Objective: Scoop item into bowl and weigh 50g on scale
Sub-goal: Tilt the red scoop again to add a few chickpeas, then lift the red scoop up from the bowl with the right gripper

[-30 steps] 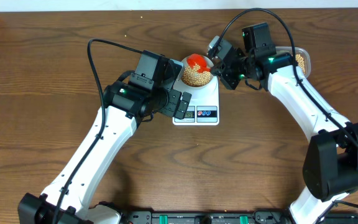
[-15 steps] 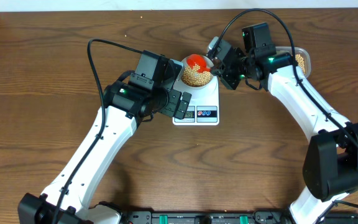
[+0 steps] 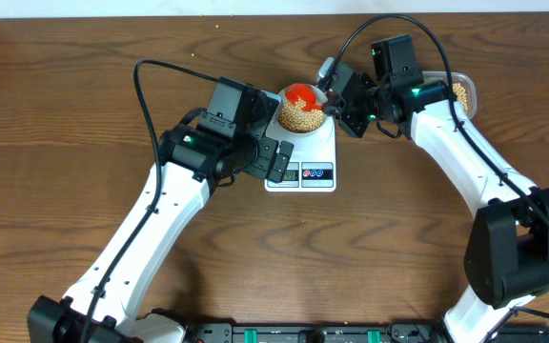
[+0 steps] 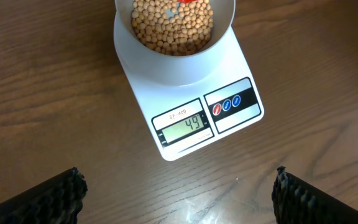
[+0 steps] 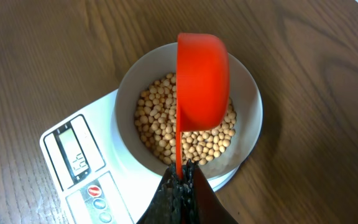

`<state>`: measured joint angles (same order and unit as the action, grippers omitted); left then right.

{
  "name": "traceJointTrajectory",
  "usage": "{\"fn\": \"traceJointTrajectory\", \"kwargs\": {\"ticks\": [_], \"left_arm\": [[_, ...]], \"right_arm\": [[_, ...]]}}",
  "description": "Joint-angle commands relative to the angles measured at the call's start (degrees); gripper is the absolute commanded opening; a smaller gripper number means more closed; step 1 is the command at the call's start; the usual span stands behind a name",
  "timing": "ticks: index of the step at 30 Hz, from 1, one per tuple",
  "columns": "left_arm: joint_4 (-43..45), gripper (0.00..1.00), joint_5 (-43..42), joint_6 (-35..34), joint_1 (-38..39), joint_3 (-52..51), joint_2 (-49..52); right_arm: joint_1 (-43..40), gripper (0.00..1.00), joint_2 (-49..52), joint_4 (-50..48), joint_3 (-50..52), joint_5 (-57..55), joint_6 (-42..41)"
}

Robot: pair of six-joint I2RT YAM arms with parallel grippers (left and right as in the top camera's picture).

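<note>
The pale bowl [image 5: 127, 93] stands on the white scale [image 4: 238, 65] and holds a heap of beige beans [image 4: 169, 28]. The scale's display [image 4: 186, 125] reads 49. My right gripper [image 5: 182, 177] is shut on the thin handle of an orange-red scoop [image 5: 202, 78], which hangs tipped on its side over the beans, its cup facing away from the camera. My left gripper [image 4: 176, 186] is open and empty, held up beside the left side of the scale. In the overhead view the scoop [image 3: 302, 94] covers the far part of the bowl [image 3: 281, 112].
A clear tub [image 3: 462, 91] with more beans sits at the back right, partly behind my right arm. A black rail [image 3: 303, 334] runs along the table's front edge. Both arms crowd the scale [image 3: 324, 148] from left and right.
</note>
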<state>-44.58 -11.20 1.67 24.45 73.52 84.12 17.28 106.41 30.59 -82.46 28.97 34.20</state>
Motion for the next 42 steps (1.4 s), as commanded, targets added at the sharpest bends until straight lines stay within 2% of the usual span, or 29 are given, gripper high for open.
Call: {"fn": "traceJointTrajectory", "kwargs": {"ticks": [1, 13, 16, 22, 26, 42], "left_arm": [[0.0, 0.98, 0.8, 0.0, -0.2, -0.5, -0.2], [0.0, 0.98, 0.8, 0.0, -0.2, -0.5, -0.2], [0.0, 0.98, 0.8, 0.0, -0.2, -0.5, -0.2], [0.0, 0.98, 0.8, 0.0, -0.2, -0.5, -0.2], [0.0, 0.98, 0.8, 0.0, -0.2, -0.5, -0.2], [0.0, 0.98, 0.8, 0.0, -0.2, -0.5, -0.2]], "right_arm": [[0.0, 0.01, -1.9, -0.2, -1.2, 1.5, 1.2], [-0.4, 0.01, -1.9, -0.7, -1.2, 1.4, 2.7], [-0.5, 0.01, -1.9, -0.1, -1.2, 3.3, -1.5], [-2.0, 0.01, -1.9, 1.1, -1.2, 14.1, -15.1], [-3.4, 0.01, -1.9, 1.1, -1.2, 15.4, -20.6], [-6.1, 0.01, -1.9, 0.9, -1.2, 15.7, -21.9]]}}
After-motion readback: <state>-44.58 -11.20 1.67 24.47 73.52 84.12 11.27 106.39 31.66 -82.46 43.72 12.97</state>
